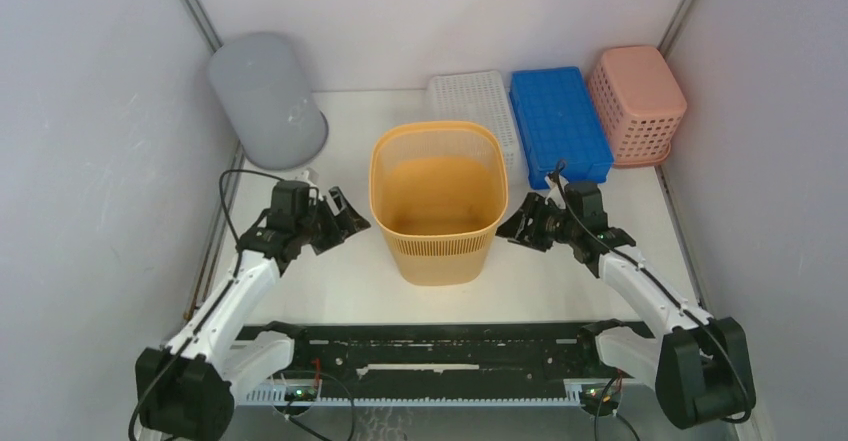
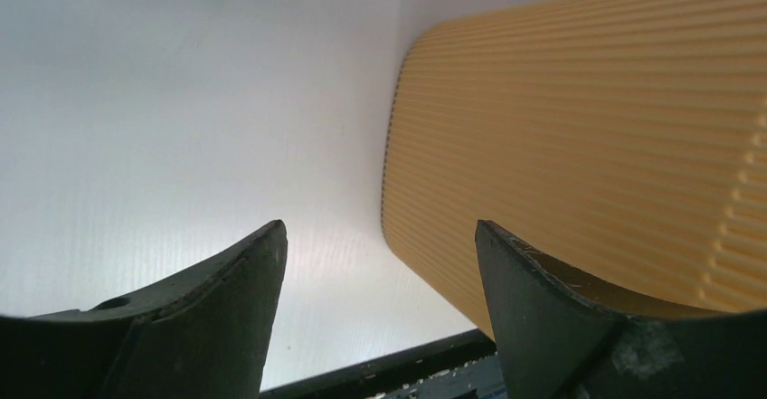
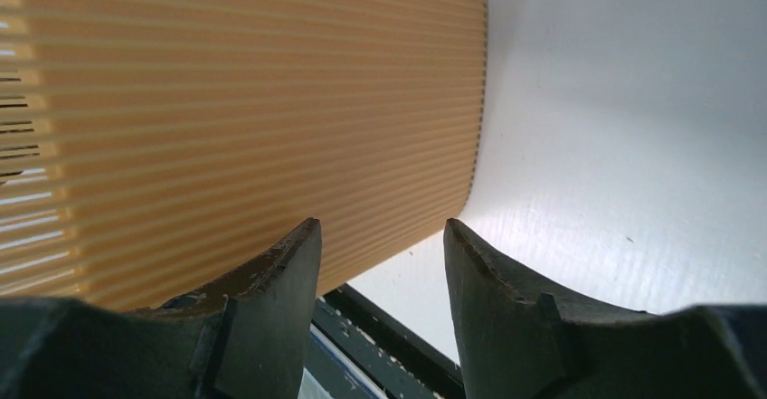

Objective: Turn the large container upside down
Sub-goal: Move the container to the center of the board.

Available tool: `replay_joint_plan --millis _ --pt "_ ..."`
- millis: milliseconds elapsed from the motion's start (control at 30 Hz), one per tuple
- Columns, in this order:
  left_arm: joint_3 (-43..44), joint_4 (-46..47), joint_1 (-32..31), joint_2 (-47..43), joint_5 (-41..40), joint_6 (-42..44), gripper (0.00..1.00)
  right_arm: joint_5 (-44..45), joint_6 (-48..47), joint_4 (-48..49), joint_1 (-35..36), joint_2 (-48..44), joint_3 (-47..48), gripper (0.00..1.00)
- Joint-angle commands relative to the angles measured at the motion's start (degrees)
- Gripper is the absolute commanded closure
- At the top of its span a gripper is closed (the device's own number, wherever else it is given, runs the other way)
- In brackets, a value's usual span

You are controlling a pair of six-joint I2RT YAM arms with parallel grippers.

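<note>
The large orange container (image 1: 440,253) is standing upright, mouth up, in the middle of the worktop (image 1: 340,283), a little nearer the near edge. It is looking empty; its thin ribbed, slotted plastic walls are probably making it light but springy, likely flexing under a one-sided pinch. The firmer rolled rim, or the two opposite side walls squeezed between both arms, is looking like the better hold for tipping it over.

The left fingers (image 2: 217,313) are hovering spread just beside its left wall, pinching nothing. The right fingers (image 3: 262,313) are likewise spread just beside its right wall, apart from it.

Along the far edge, white (image 1: 478,101), blue (image 1: 560,121) and pink (image 1: 637,103) baskets are sitting, and a grey bin (image 1: 268,101) is occupying the far left corner.
</note>
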Motion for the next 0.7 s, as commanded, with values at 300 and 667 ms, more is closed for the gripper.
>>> replay_joint_plan --millis 300,667 --pt "3.81 12.24 -3.84 11.04 3.03 -1.72 0.20 -4.20 4.52 14.82 1.00 6.31 0.49 0.40" --pt "7.65 14.32 -6.02 15.24 3.54 -2.80 0.21 -4.62 4.46 14.99 1.27 6.62 0.81 0.40"
